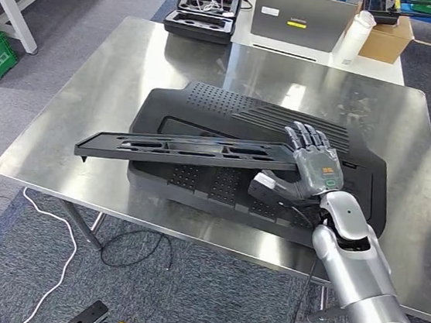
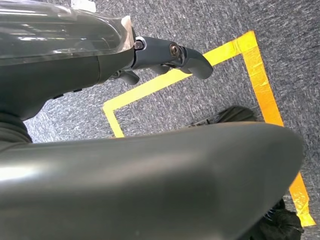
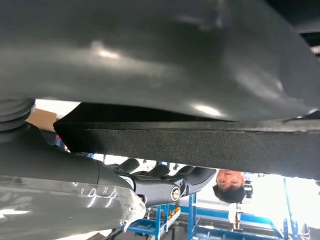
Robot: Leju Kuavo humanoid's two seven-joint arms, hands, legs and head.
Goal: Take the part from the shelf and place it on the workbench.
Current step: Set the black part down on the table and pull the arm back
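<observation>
Black moulded plastic makes up the part (image 1: 185,149), a long, flat, slotted strip with a raised rim, and the right hand (image 1: 312,166) grips it at one end, fingers laid over the top face and thumb beneath. Holding it by the end leaves the rest cantilevered out to the robot's left, roughly level, above the tabletop (image 1: 90,108). That grip suits a stiff, light strip: it does not appear to sag, and the far end can be lowered without the hand fouling anything. The near end hangs over a larger black panel (image 1: 254,111), also plastic, matte, with perforated grid patches and ribbed louvres, lying flat on the brushed steel. Whether the strip touches that panel I cannot tell; the free end looks clear of the metal. In the right wrist view the strip's grainy edge (image 3: 188,142) sits between thumb and dark fingers (image 3: 166,172). The left hand (image 2: 170,57) hangs by the floor, holding nothing, fingers loosely extended. Placement is not yet done; lowering and release remain.
</observation>
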